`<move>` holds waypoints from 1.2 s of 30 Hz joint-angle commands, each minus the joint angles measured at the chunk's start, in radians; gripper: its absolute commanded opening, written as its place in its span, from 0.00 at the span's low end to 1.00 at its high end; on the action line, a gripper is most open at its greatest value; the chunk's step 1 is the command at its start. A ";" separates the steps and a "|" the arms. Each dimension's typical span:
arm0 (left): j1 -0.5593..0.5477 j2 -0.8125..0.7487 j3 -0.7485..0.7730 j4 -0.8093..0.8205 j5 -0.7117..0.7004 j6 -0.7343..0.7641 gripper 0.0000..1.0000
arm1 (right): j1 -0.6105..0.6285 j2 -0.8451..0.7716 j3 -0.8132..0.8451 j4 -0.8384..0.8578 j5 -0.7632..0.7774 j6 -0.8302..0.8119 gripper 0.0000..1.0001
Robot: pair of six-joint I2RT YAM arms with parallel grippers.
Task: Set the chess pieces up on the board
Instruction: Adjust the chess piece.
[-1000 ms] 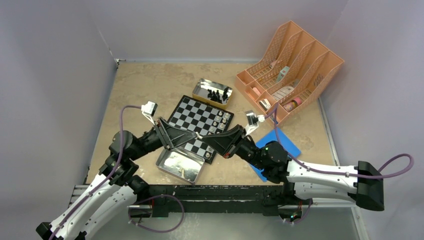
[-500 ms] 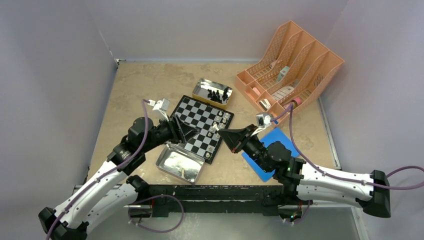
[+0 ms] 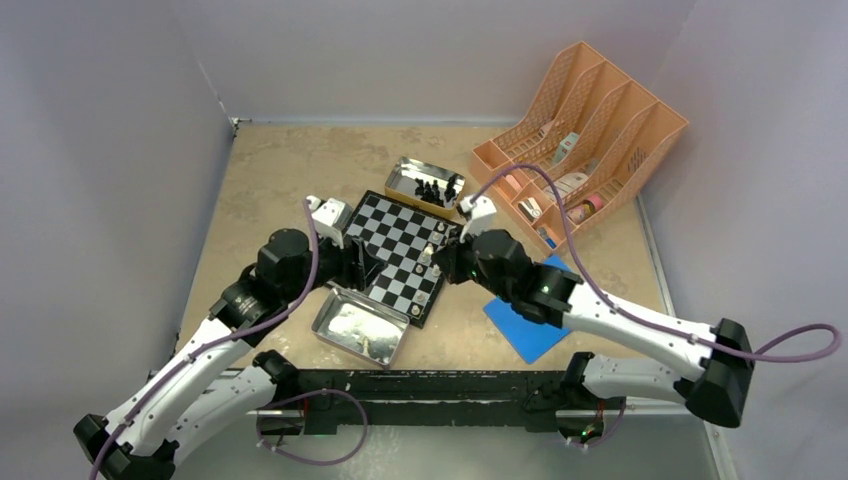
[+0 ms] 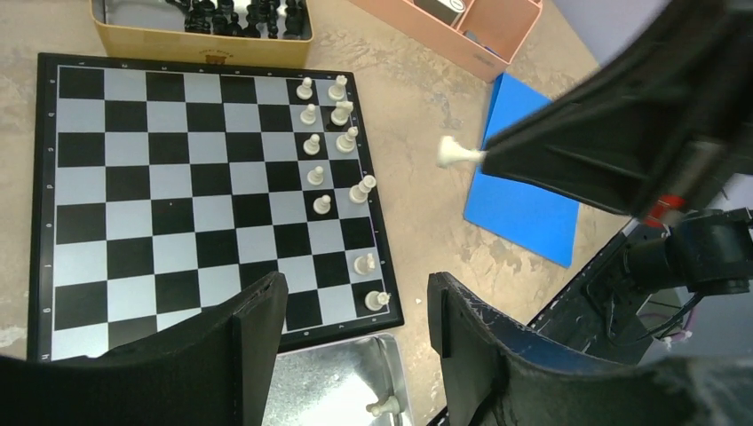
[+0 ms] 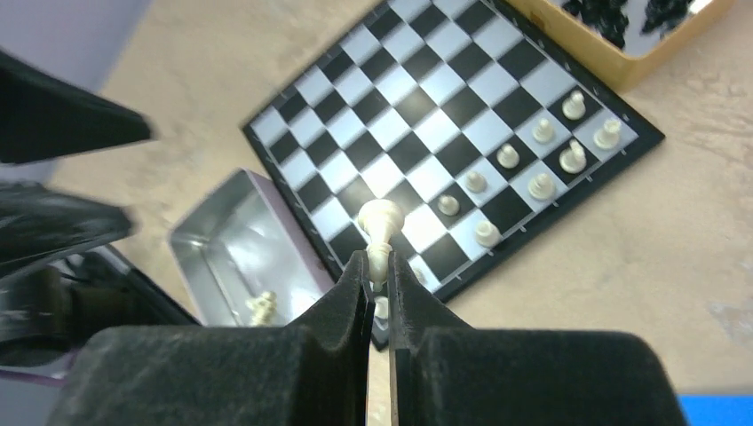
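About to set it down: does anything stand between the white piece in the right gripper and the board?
Nothing visible does. The white piece in the right gripper hangs over the board, with placed white pieces standing on neighbouring squares and the open left gripper off to one side.

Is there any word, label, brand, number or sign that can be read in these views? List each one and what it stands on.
No text can be read in any view.
Dark mark on the side wall of the gold tin: too small to read.
Labels on the packets in the orange rack: too small and blurred to read.
Border of the board: no letters or numbers show.
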 commanded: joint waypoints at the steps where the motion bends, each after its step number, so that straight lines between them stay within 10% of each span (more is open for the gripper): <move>1: 0.001 -0.041 0.019 -0.007 0.008 0.065 0.59 | -0.083 0.132 0.124 -0.212 -0.165 -0.070 0.00; 36: 0.001 -0.304 0.004 -0.143 -0.153 0.118 0.60 | -0.104 0.673 0.452 -0.511 -0.140 -0.179 0.01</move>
